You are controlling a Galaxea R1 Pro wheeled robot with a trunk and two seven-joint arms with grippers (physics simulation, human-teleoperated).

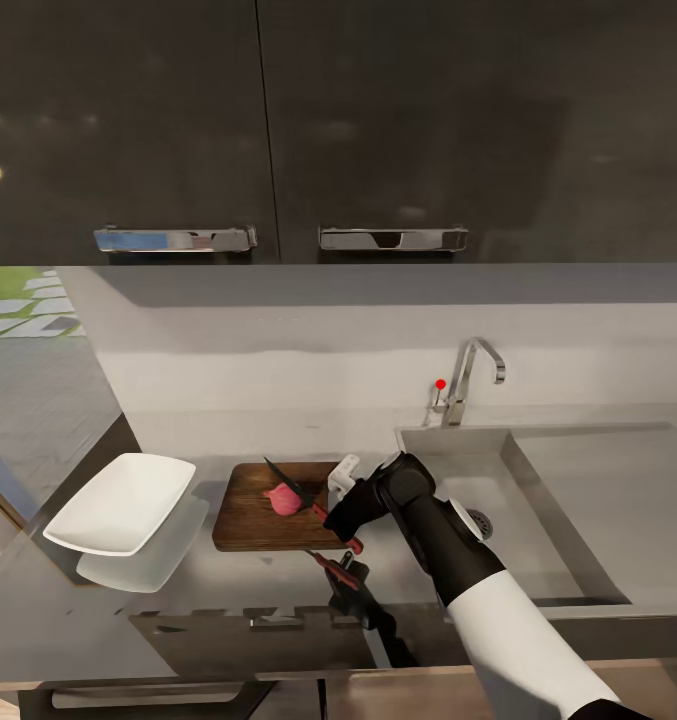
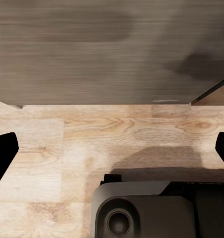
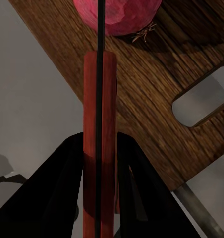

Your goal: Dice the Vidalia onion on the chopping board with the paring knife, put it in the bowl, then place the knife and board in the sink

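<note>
The chopping board (image 1: 253, 510) lies on the grey glossy countertop (image 1: 88, 620), left of the sink (image 1: 548, 470). The pinkish-red Vidalia onion (image 1: 283, 499) rests whole on the board. My right gripper (image 1: 334, 518) is shut on the red handle of the paring knife (image 1: 290, 483), at the board's right edge. In the right wrist view the knife's handle (image 3: 99, 134) sits between the black fingers (image 3: 55, 196), and the dark blade runs edge-on across the onion (image 3: 127, 17) over the board (image 3: 156, 94). The white bowl (image 1: 121, 502) stands left of the board. My left gripper (image 2: 112, 151) is open, hanging over wooden floor.
A chrome tap (image 1: 470, 380) with a red knob (image 1: 440, 383) stands behind the sink, and the drainboard (image 1: 608, 500) lies to the basin's right. Dark wall cabinets (image 1: 268, 130) hang above. The robot's base (image 2: 156, 210) and a cabinet front (image 2: 112, 49) are in the left wrist view.
</note>
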